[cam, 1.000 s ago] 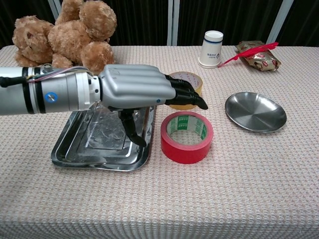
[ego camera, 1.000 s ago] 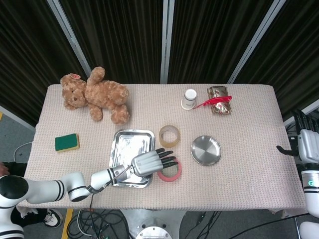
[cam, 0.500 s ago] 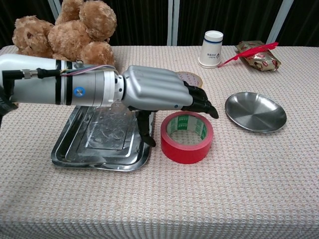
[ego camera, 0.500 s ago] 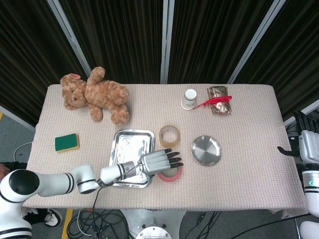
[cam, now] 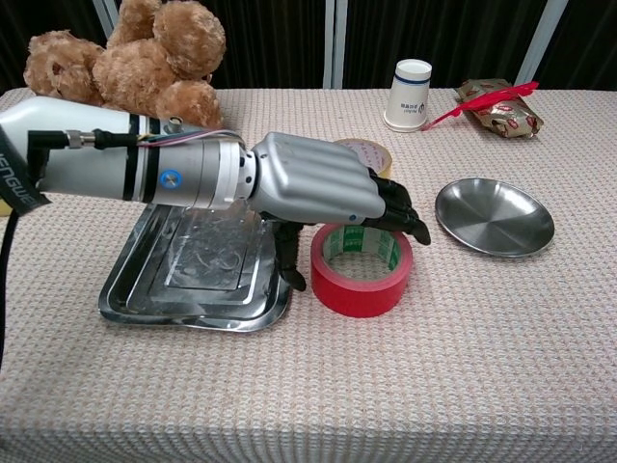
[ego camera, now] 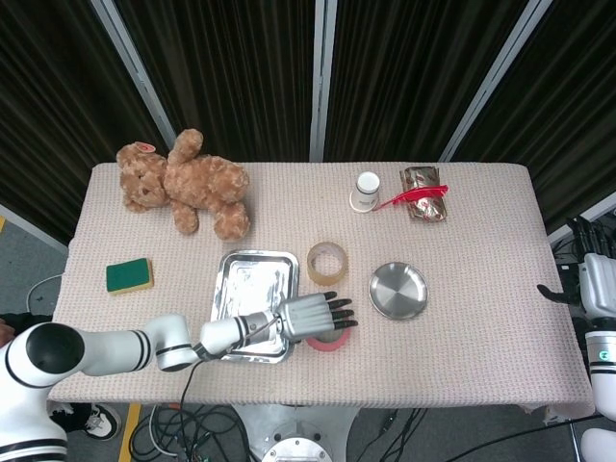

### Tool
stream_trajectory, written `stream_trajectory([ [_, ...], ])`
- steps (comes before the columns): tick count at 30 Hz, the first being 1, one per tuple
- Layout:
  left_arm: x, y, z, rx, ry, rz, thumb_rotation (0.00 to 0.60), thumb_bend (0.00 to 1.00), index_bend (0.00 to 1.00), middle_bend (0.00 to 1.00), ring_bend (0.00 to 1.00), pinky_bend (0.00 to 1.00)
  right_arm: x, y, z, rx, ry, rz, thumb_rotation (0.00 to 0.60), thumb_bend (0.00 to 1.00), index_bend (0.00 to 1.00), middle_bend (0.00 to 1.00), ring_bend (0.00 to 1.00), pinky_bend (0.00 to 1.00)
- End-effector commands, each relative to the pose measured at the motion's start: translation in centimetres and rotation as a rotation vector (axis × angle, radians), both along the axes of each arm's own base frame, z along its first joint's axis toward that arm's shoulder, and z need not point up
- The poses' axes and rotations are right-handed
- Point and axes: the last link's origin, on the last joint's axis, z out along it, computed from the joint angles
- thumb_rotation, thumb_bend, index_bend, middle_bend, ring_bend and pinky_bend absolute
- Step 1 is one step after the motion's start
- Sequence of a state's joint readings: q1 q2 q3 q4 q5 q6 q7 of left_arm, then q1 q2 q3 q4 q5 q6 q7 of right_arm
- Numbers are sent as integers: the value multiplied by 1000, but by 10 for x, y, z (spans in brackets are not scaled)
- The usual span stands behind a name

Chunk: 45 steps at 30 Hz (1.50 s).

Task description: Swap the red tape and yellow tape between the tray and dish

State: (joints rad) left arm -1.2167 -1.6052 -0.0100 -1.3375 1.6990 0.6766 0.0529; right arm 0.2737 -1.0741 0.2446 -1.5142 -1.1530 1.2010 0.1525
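Low in the centre of the frame, the red tape (cam: 361, 267) lies flat on the worktop (cam: 482, 367), hole facing up, just right of the tray (cam: 164, 289). The left hand (cam: 323, 191) hovers over it, fingers (cam: 400, 207) extended and empty. The yellow tape (ego camera: 327, 262) lies flat behind; the dish (cam: 495, 216) sits right. The right hand (ego camera: 587, 269), at the right edge, is spread.
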Motion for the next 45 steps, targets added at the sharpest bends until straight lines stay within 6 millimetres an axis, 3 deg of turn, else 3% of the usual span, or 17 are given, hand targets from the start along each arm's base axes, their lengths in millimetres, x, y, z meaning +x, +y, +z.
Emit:
stream_trajectory([
  [1,0,-1,-1,-3,6,1,600,83,75,81,40,201,0,0,0,1,-1,0,600,42,0,0,0,0],
  [20,-4,-8,-3,18,-34,14,600,197,292,293,227,369,-1,0,-2,7,-5,-7,600,50,0,0,0,0],
  [30,-8,-4,20,53,-95,41,600,220,320,319,248,389,2,-1,-1,5,-3,-4,600,50,0,0,0,0],
  [34,-24,2,44,98,-104,92,600,220,319,318,249,386,4,-1,-1,4,1,1,600,50,0,0,0,0],
  [37,-48,5,61,141,-85,154,600,219,314,314,248,383,6,-1,-2,8,3,4,600,50,0,0,0,0],
  [45,-92,9,69,206,16,262,600,218,302,300,248,377,14,-4,-9,24,8,15,600,50,0,0,0,0],
])
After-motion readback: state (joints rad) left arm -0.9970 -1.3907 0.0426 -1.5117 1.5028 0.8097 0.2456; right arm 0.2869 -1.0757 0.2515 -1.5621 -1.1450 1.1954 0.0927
